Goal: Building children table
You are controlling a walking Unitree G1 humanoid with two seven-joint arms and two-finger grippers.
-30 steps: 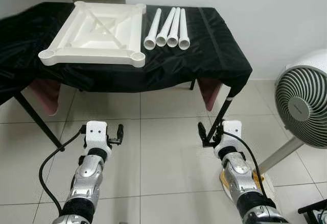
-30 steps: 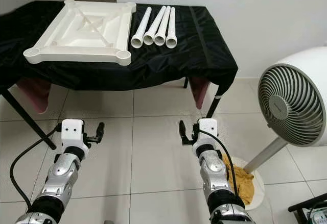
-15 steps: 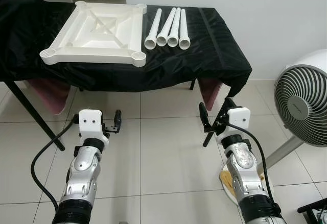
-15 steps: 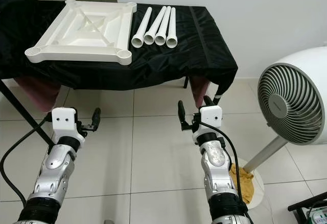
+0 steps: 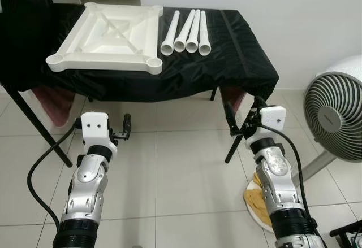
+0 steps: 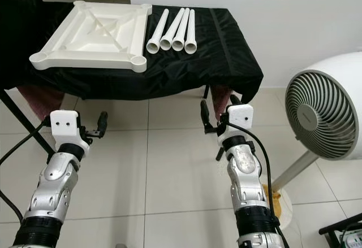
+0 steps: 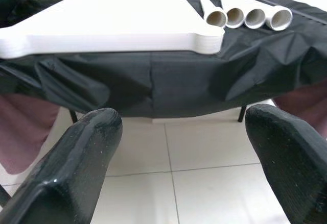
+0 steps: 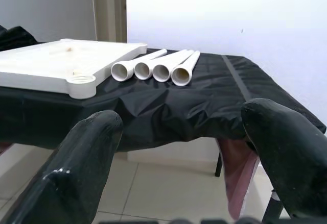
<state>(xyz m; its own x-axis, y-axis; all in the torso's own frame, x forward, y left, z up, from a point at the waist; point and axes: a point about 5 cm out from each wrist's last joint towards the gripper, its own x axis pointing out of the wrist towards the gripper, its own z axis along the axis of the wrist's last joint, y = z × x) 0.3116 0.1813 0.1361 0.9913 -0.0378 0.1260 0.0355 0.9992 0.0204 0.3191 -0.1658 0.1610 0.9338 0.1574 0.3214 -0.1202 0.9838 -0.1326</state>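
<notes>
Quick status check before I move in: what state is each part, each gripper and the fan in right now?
White square plastic tabletop: upside down, sockets up.
Four white plastic leg tubes: lying side by side, unattached.
Left gripper: open, empty.
Right gripper: open, empty.
White round fan: standing; running or not, cannot tell.

Both claws [image 5: 125,127] [image 5: 242,118] raised, fingers apart

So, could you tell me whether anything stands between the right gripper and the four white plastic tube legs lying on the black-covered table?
Nothing visible does. The right gripper, fingers open, is raised above the level of the front edge of the black-covered table. The four white plastic tube legs lie side by side beside the upturned white square tabletop, with bare cloth before their open ends.
</notes>
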